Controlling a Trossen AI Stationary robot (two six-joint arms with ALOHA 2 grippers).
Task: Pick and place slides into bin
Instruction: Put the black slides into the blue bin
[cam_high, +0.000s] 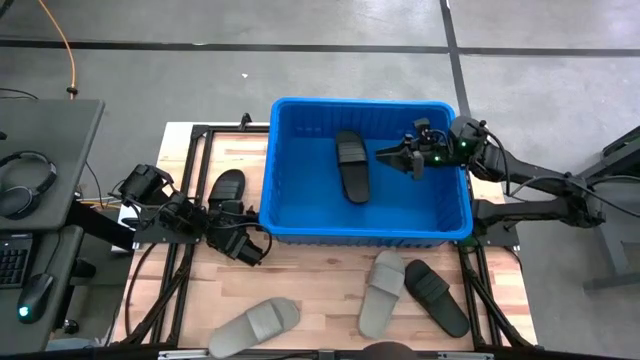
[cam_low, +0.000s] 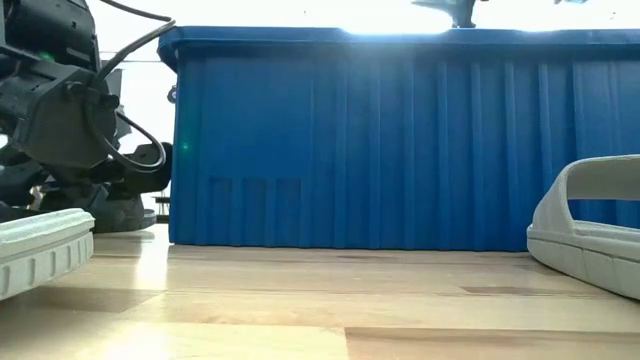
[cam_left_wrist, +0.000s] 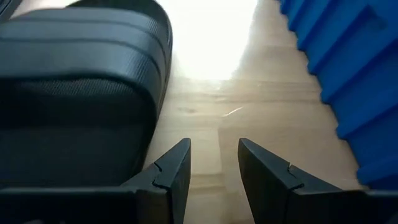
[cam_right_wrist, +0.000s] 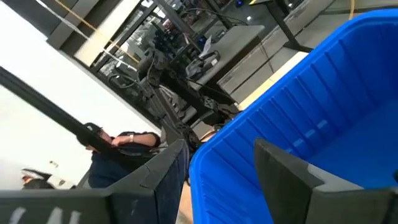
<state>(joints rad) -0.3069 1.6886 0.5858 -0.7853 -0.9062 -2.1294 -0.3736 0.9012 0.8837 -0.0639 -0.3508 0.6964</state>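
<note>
The blue bin (cam_high: 300, 215) stands mid-table with one black slide (cam_high: 352, 165) lying flat on its floor. My right gripper (cam_high: 392, 155) hovers open and holds nothing, over the bin's right half; the right wrist view shows bin wall past the gripper (cam_right_wrist: 217, 177). Another black slide (cam_high: 226, 187) lies on the wood just left of the bin. My left gripper (cam_left_wrist: 214, 158) is low beside that slide (cam_left_wrist: 74, 93), open, with bare wood between its fingers; whether a finger touches the slide I cannot tell.
On the near part of the table lie a grey slide (cam_high: 255, 325), a second grey slide (cam_high: 383, 292) and a black slide (cam_high: 436, 297). A desk with headphones (cam_high: 25, 180) stands left of the table. A person (cam_right_wrist: 118, 146) shows in the room beyond.
</note>
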